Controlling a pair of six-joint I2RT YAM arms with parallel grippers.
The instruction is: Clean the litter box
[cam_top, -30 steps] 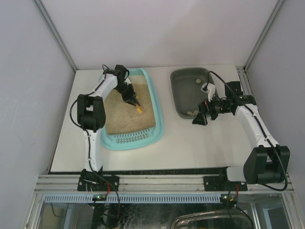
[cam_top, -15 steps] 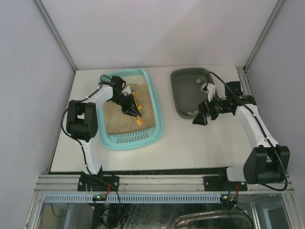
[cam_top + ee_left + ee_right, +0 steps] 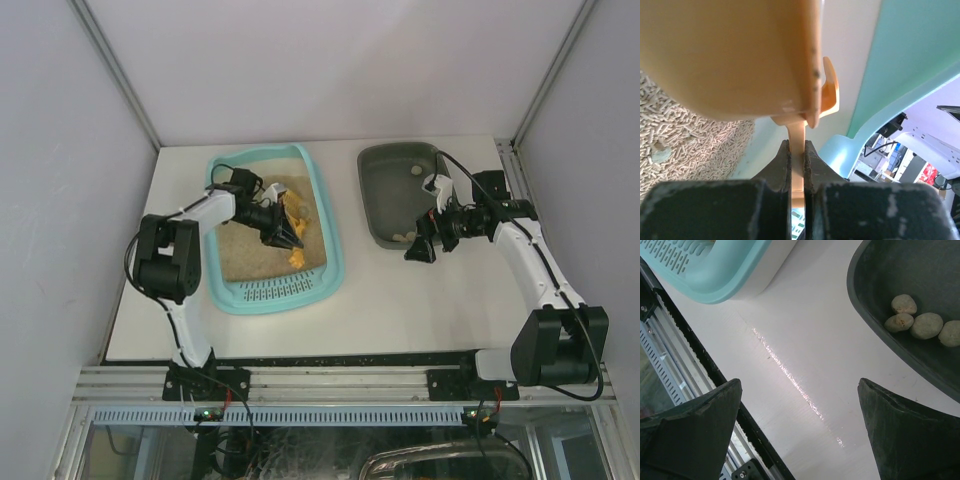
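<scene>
A: Where is the litter box (image 3: 338, 262) sitting?
B: It's lying on the left half of the table (image 3: 400, 300), grate end nearest the arms. A dark grey tray (image 3: 385, 190) is sitting to its right.
A: Hands?
B: The left gripper (image 3: 797, 150) is pinching the thin handle of an orange scoop (image 3: 740, 55) over the litter. The right gripper (image 3: 799, 385) is hovering spread wide, gripping nothing, beside the tray's near corner, where pale lumps (image 3: 920, 322) are lying.

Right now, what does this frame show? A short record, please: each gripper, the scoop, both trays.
left gripper: shut on the handle of the orange scoop
scoop position: over the litter inside the litter box
right gripper: open, empty, above the table beside the grey tray
grey tray contents: cluster of pale lumps near its corner
</scene>
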